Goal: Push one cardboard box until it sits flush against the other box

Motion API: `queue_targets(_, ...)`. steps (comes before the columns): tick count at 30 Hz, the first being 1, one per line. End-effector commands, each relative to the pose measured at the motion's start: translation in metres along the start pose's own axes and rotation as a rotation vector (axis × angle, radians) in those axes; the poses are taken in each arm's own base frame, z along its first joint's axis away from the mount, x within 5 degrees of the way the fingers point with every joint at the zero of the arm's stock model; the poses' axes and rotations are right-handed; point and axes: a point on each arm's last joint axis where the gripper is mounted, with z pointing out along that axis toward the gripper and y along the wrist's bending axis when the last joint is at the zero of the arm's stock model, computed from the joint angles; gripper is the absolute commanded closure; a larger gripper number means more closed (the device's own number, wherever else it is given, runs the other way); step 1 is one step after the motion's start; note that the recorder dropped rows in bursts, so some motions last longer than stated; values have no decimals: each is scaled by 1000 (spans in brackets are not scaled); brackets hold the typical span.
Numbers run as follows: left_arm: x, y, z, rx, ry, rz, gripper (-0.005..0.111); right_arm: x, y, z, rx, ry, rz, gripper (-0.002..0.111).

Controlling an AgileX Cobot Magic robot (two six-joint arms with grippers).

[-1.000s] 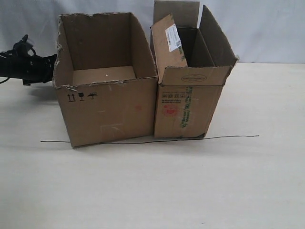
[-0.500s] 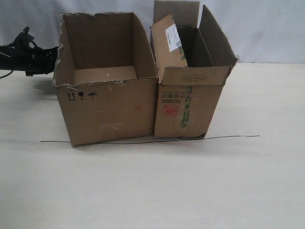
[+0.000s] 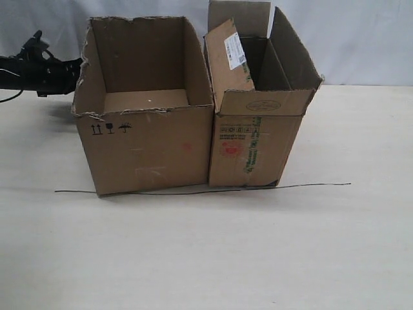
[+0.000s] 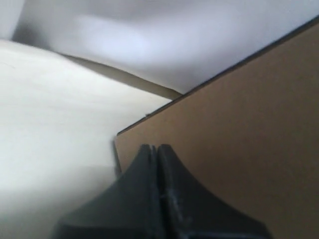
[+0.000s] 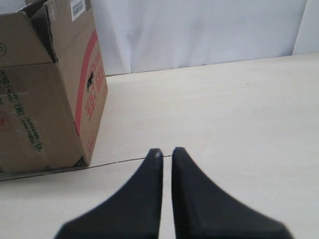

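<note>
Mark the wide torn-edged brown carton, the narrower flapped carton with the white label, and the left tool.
Wide torn-edged brown carton point(image 3: 151, 152), exterior view, front face.
Narrower flapped carton with white label point(image 3: 255, 152), exterior view, printed front face.
Left tool point(image 4: 156, 149), left wrist view, closed fingertips.

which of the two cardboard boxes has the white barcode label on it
The narrower, taller box on the right, with upright flaps; the wide torn-edged box has none.

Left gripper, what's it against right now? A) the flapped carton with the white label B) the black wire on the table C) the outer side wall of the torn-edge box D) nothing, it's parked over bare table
C. In the left wrist view the left gripper, jaws together, sits at the plain wall of the torn-edge box; the exterior view shows the arm at that box's left side.
</note>
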Motion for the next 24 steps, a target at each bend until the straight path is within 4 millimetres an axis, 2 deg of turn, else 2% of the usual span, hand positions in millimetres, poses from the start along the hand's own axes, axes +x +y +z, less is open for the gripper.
queue_targets(1,-1,-4,5,21,-4,-17,107,1,0,0,-4,-1,3,103)
queue_targets(24,-2,-10,4,64,18,-13,107,1,0,0,-4,-1,3,103)
